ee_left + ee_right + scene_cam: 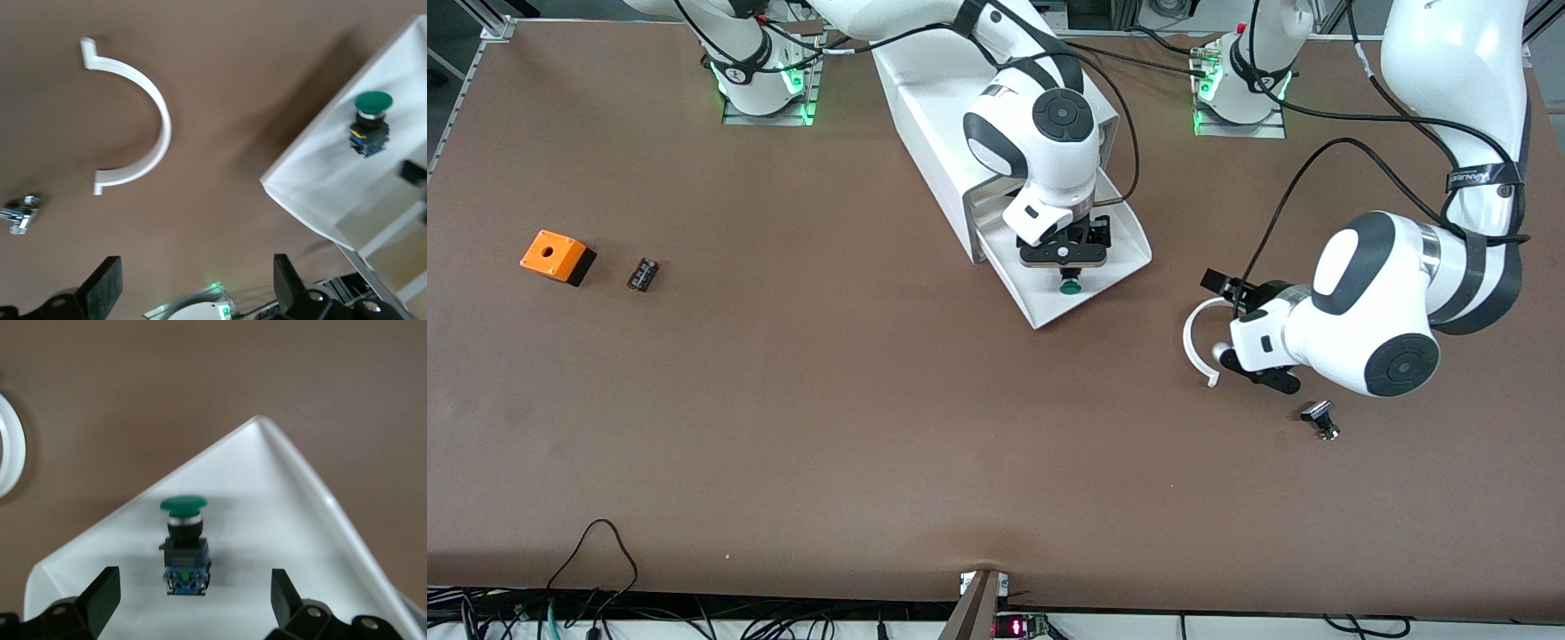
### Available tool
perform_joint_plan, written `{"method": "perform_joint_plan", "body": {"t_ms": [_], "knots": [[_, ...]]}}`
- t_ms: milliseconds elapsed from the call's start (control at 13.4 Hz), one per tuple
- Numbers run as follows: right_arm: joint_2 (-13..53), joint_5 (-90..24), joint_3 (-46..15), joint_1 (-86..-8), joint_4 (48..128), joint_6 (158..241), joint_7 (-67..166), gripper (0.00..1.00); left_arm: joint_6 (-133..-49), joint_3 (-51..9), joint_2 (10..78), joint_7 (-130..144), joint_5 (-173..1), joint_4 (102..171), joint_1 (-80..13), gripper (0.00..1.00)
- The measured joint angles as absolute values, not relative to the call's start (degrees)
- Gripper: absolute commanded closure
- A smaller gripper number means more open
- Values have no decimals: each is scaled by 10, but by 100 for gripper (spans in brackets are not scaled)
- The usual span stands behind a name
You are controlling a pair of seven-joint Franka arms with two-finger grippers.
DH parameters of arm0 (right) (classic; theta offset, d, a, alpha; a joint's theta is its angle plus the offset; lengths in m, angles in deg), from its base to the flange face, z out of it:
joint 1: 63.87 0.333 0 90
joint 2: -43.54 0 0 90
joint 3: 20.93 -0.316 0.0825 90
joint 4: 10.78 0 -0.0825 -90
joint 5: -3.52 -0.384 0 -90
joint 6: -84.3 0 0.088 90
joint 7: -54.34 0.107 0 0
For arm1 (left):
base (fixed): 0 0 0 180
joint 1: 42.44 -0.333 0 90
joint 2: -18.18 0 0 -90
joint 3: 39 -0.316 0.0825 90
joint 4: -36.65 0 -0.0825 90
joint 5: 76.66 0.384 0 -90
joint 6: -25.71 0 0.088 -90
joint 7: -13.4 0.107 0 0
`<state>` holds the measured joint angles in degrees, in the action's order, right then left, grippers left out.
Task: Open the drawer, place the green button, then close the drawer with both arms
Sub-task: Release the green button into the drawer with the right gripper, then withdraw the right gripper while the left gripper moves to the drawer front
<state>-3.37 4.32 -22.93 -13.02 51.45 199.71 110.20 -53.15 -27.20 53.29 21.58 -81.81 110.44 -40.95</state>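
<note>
Button (185,543) is already lying in the pulled-out drawer (1116,267), on its side, between and just past the right gripper (1064,258)'s spread fingers (100,593), which hold nothing. So I'd say the drop is done: lift that hand straight up so nothing clips the green cap, then push the front in squarely. Left gripper (1249,342) hangs over the worktop (827,400), fingers wide and empty, a white curved piece (143,120) lying past them.

table (783,427): matt brown, cloth-like
drawer (293,520): smooth white plastic, slight sheen
button (185,543), between the right gripper's (190,600) spread fingers: glossy green cap, black plastic body
arc piece (143,120): smooth white plastic
</note>
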Motion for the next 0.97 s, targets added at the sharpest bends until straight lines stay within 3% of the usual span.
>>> {"method": "perform_joint_plan", "body": {"t_ms": [521,967], "knots": [[7,46,-218,-292,475,1937,949,0,-690,-274,568,69,-809,1094,-396,3],[93,45,-215,-423,499,1849,828,0,-885,-264,548,-259,-762,1252,-316,4]]}}
